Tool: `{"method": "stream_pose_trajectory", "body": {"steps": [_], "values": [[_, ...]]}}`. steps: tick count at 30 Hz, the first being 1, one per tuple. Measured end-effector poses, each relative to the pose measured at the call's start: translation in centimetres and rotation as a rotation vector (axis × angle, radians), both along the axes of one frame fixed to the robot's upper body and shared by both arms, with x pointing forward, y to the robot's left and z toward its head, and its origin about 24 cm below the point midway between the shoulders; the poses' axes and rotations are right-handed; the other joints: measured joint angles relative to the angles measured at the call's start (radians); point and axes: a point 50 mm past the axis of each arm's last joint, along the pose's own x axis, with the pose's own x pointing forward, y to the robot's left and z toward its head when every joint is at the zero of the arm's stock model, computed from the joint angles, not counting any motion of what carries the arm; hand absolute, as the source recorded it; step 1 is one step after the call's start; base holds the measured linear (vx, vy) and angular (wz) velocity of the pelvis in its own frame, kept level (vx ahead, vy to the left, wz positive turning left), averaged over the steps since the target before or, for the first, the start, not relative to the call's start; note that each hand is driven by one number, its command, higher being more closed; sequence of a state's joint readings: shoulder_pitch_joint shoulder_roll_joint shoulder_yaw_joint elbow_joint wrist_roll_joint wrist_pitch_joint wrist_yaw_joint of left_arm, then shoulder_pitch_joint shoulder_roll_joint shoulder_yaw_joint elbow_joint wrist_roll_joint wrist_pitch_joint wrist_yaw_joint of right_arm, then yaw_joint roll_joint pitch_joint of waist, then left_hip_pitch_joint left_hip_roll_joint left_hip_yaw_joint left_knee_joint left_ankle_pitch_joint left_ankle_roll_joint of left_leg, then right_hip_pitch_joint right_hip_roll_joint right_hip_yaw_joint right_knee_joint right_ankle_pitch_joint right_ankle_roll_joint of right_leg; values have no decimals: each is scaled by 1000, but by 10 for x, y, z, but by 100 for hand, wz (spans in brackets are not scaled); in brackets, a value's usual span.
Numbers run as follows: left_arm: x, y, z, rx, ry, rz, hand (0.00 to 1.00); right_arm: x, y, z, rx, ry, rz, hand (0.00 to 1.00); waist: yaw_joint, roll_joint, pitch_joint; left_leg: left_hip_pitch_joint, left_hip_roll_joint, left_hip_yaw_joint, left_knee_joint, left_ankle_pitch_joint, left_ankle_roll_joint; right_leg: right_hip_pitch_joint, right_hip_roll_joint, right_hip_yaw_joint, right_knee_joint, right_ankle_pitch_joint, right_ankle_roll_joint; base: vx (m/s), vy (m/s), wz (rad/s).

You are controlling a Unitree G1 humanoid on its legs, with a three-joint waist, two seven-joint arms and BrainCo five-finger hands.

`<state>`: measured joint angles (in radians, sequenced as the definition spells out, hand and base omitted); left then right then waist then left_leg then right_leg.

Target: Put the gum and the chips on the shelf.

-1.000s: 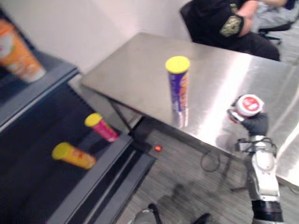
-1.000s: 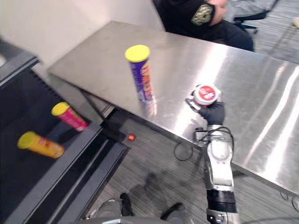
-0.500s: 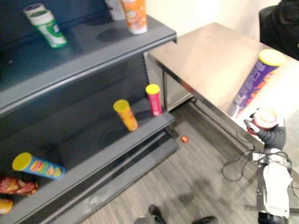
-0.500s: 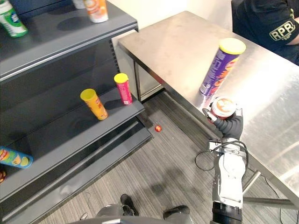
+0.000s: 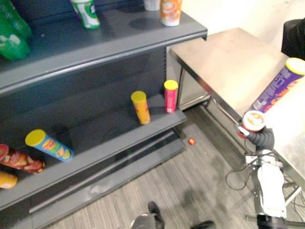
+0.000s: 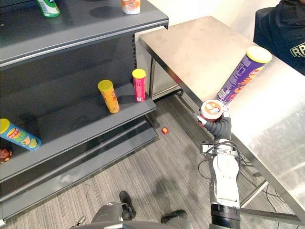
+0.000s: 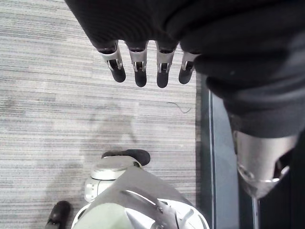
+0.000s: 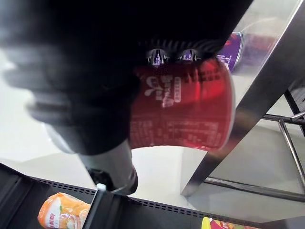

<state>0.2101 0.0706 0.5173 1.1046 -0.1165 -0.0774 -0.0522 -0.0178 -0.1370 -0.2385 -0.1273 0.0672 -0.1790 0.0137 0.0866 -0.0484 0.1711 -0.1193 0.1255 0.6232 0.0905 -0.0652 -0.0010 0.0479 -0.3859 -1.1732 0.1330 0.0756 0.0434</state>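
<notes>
Fingers (image 8: 156,57) of right hand (image 6: 219,128) wrap gum tub (image 6: 211,109) | wrist view: red side; eye views: white lid | left hand (image 7: 139,64) straight, empty

Off-task items: steel table (image 6: 190,52), several cans, person in dark top (image 6: 285,36) behind it.
Yellow can (image 6: 108,96) and pink can (image 6: 139,85) upright, near each other; blue can (image 6: 20,135) standing well apart. Small red object (image 6: 165,130) on grey floor (image 6: 143,176) by the table.

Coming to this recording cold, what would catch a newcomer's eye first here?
The right hand grips a red gum canister beside the edge of the steel table. Behind it a tall purple chips can stands on the table, while a yellow can and a pink can stand on the dark shelf to the left.
</notes>
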Motion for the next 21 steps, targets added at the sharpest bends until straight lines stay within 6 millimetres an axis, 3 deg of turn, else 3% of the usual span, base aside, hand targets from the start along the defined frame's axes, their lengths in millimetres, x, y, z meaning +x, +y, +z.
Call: {"method": "stream_pose_trajectory", "body": {"steps": [6,9,11,12,13,14,15,18,20,21], "values": [[10,1,2,3,-54,19,0,13,22,-10,17,45,102,100,8,-21,12,-46,58,-12,97,-9,5,11,38,-16,-6,-2,8,53,15,5],[13,3,4,1,-77,48,0,17,35,-7,8,34,161,100,22,-25,14,-72,77,-57,169,-52,15,30,19,0,46,11,14,64,112,36],[15,1,4,0,-76,8,0,17,34,-6,2,34,168,100,28,-10,19,-64,57,-124,164,-68,25,1,-27,197,177,49,-55,71,237,79],[21,-2,4,0,-80,-61,0,16,33,-7,2,37,167,100,11,14,27,-69,51,-190,153,-60,34,-85,-1,475,271,-14,-60,92,208,103],[25,0,5,8,-87,-88,0,15,33,-8,0,39,172,100,2,17,32,-71,52,-227,142,-57,39,-108,46,600,267,-68,-31,120,160,145],[30,3,7,20,-92,-120,0,12,32,-11,-2,51,175,100,-9,14,33,-64,19,-291,99,-34,55,-144,128,800,251,-140,-13,93,49,173],[31,6,8,27,-91,-134,0,6,30,-13,-4,58,173,100,-28,8,35,-43,-25,-351,57,-16,59,-153,168,914,227,-164,1,97,29,180],[30,4,6,26,-88,-148,0,-6,28,-13,-11,57,166,100,-54,3,36,-2,-127,-476,30,-6,55,-167,183,1023,180,-177,19,186,12,188],[29,5,6,29,-83,-150,0,-9,28,-14,-11,62,169,100,-54,-2,34,0,-151,-524,31,-5,52,-187,184,1052,156,-172,26,113,-32,116],[27,7,6,33,-73,-148,0,-10,28,-15,-8,65,180,100,-54,-7,31,0,-163,-559,30,-8,55,-188,183,1055,119,-153,54,195,-114,96]]}}
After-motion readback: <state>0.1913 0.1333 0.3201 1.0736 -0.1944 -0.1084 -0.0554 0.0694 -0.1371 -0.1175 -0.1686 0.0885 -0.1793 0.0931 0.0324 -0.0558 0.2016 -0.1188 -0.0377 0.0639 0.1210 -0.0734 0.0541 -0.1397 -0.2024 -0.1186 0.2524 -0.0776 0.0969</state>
